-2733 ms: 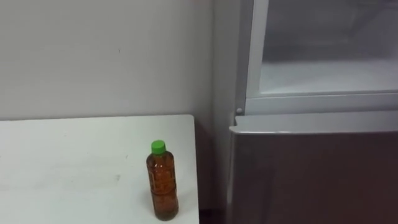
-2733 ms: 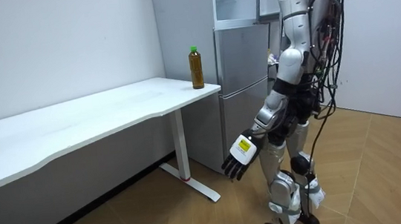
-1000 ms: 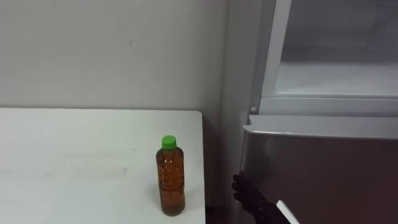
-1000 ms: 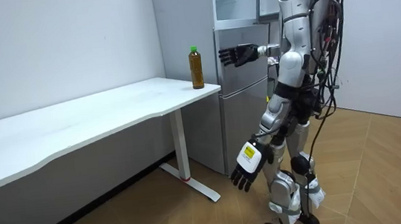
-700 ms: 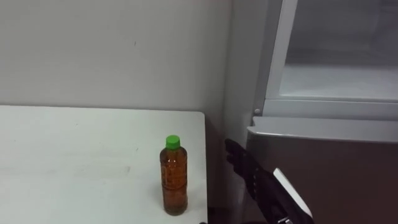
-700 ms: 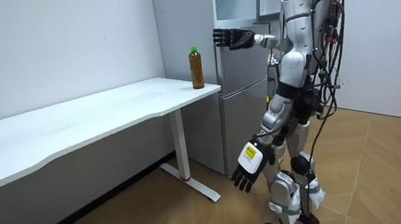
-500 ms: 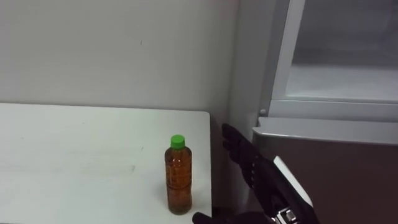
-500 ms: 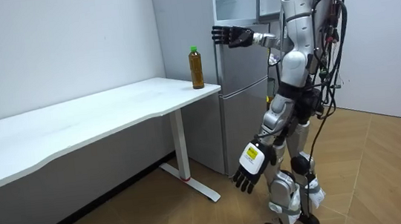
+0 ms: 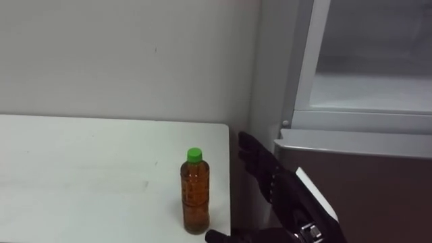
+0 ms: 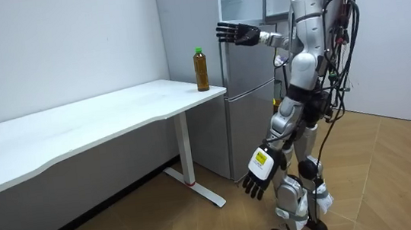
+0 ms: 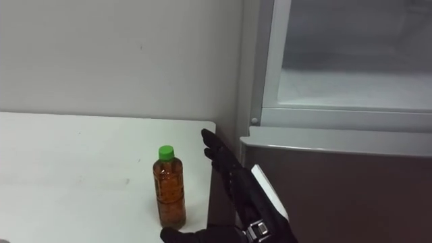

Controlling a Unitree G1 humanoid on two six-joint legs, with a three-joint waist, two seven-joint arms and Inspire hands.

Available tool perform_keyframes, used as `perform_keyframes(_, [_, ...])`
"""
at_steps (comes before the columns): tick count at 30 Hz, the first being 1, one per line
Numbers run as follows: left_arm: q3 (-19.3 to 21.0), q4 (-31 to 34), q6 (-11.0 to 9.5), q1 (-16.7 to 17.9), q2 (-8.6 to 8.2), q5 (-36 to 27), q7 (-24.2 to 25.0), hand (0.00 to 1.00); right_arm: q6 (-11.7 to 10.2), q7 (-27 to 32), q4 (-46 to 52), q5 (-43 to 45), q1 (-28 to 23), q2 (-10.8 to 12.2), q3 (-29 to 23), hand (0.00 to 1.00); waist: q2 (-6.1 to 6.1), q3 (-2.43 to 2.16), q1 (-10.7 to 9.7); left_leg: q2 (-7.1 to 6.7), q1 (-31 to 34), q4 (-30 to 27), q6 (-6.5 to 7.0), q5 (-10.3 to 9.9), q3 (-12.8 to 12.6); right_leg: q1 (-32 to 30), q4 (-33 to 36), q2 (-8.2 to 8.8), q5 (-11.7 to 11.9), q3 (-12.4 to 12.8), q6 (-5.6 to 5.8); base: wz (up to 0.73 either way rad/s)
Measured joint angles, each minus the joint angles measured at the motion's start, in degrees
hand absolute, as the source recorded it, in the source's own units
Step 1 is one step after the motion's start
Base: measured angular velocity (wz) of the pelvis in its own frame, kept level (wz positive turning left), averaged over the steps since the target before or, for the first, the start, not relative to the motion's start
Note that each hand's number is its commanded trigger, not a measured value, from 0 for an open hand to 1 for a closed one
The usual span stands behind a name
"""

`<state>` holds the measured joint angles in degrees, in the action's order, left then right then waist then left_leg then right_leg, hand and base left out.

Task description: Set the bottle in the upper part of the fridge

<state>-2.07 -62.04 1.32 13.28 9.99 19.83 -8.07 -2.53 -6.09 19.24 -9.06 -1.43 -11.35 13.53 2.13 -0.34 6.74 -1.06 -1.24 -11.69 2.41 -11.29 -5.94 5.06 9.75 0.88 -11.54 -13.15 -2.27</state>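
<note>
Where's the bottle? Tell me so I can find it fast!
Find the long white table and follow it to the end beside the grey fridge. The bottle stands upright near that corner. It has brown drink inside and a green cap, unlike the robot's black right hand beside it.

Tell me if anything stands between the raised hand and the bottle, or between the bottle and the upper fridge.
Nothing visible does. The right hand, open, hovers right of the bottle with a clear gap between. The upper fridge stands open up to the right. The left hand hangs low.
</note>
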Motion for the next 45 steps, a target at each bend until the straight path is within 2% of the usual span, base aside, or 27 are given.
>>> perform_keyframes(2, [-0.3, 0.0, 0.0, 0.0, 0.0, 0.0, 0.0, 0.0, 0.0, 0.2, -0.1, -0.1, 0.5, 0.0, 0.7, 0.0, 0.26, 0.04, 0.0, 0.0, 0.0, 0.1, -0.01, 0.0, 0.0, 0.0, -0.1, -0.01, 0.0, 0.0, 0.0, 0.0])
perform_keyframes(6, [-1.5, 0.0, 0.0, -0.4, 0.26, -0.1, 0.0, 0.0, 0.0, 1.5, -1.1, -0.1, 2.5, -0.1, 2.7, 0.0, 1.37, 0.62, 0.2, -0.02, 0.3, 0.0, -0.01, 0.0, 0.3, 0.0, -0.1, 0.02, 0.0, -0.5, 0.0, 0.03])
perform_keyframes(9, [-1.7, 0.1, -0.1, -0.8, 0.23, -0.1, 0.0, 0.0, 0.0, 2.3, -2.1, -0.7, 4.5, 0.0, 3.3, 0.0, 1.85, 0.76, 0.6, -0.26, 0.8, -0.1, 0.01, 0.0, 1.1, 0.0, -0.2, 0.17, 0.0, -1.3, 0.02, 0.15])
perform_keyframes(12, [-1.4, 0.2, -0.1, -0.9, 0.28, -0.1, 0.1, 0.0, 0.0, 3.9, -3.7, -2.0, 5.7, 0.0, 3.3, 0.0, 1.99, 0.75, 1.5, -0.39, 0.8, -0.2, 0.03, 0.0, 1.5, 0.1, -0.2, 0.27, 0.0, -1.7, 0.06, 0.08])
perform_keyframes(18, [-1.4, 0.1, -0.1, -0.5, 0.28, -0.1, -0.1, 0.0, -0.1, 8.8, -7.2, -4.0, 7.5, 0.0, 3.3, 0.0, 2.24, 0.79, 2.0, -0.62, 2.5, -1.2, 0.1, 0.0, 3.0, -0.7, -0.1, 0.48, -0.1, -3.2, 0.11, 0.13])
perform_keyframes(22, [-1.4, 0.1, 0.0, -0.5, 0.28, -0.1, -0.3, 0.0, -0.5, 11.8, -9.0, -4.4, 7.5, 0.0, 3.4, 0.0, 2.39, 0.78, 3.4, -0.61, 3.7, -1.9, 0.14, -0.1, 3.1, -1.3, -0.1, 0.58, -0.1, -4.2, 0.11, 0.08])
perform_keyframes(24, [-1.4, 0.2, 0.0, -0.5, 0.25, -0.1, -0.3, 0.0, -0.6, 13.7, -11.3, -4.4, 7.6, 0.1, 3.4, 0.0, 2.48, 0.77, 4.8, -0.61, 3.7, -1.9, 0.13, 0.0, 3.0, -1.6, -0.1, 0.63, -0.1, -4.4, 0.11, 0.07])
perform_keyframes(28, [-1.4, 0.2, 0.3, -0.3, 0.22, 0.0, -0.4, 0.0, -0.6, 16.6, -15.4, -4.4, 9.5, 0.1, 4.2, 0.0, 2.66, 0.67, 5.7, -0.58, 4.6, -2.2, 0.14, 0.0, 3.1, -2.1, 0.0, 0.63, 0.0, -4.7, 0.13, 0.04])
perform_keyframes(31, [-1.3, 0.5, 1.3, -0.2, 0.16, 0.1, -0.6, 0.0, -0.6, 18.3, -17.3, -4.5, 10.1, 0.2, 4.2, 0.0, 2.59, 0.72, 6.1, -0.54, 5.0, -2.2, 0.15, 0.0, 3.1, -2.1, 0.1, 0.7, 0.0, -5.4, 0.19, 0.11])
perform_keyframes(37, [-1.5, 2.2, 1.4, -0.8, 0.16, 0.1, -1.4, 0.0, -0.7, 21.5, -22.2, -4.4, 13.4, 0.5, 5.3, 0.0, 1.44, 1.3, 6.5, -0.32, 6.8, -3.2, 0.31, 0.0, 2.9, -3.6, 1.1, 0.92, 0.0, -6.0, 0.22, 0.05])
perform_keyframes(42, [-2.3, 2.0, 3.6, -1.0, 0.01, -0.1, -1.6, 0.0, -0.7, 23.7, -27.6, -4.1, 17.5, 0.7, 6.6, 0.0, 0.37, 0.97, 6.6, -0.51, 7.1, -3.1, 0.6, 0.2, 2.9, -4.1, 1.1, 1.22, 0.2, -6.9, 0.47, 0.01])
perform_keyframes(45, [-2.6, 2.0, 4.3, -1.0, -0.17, -0.2, -1.6, 0.0, -0.7, 25.1, -28.3, -4.1, 18.3, 0.8, 6.6, 0.0, -0.22, 1.19, 6.7, -0.62, 7.1, -3.0, 0.76, 0.3, 2.8, -4.1, 1.1, 1.39, 0.3, -7.4, 0.56, 0.01])
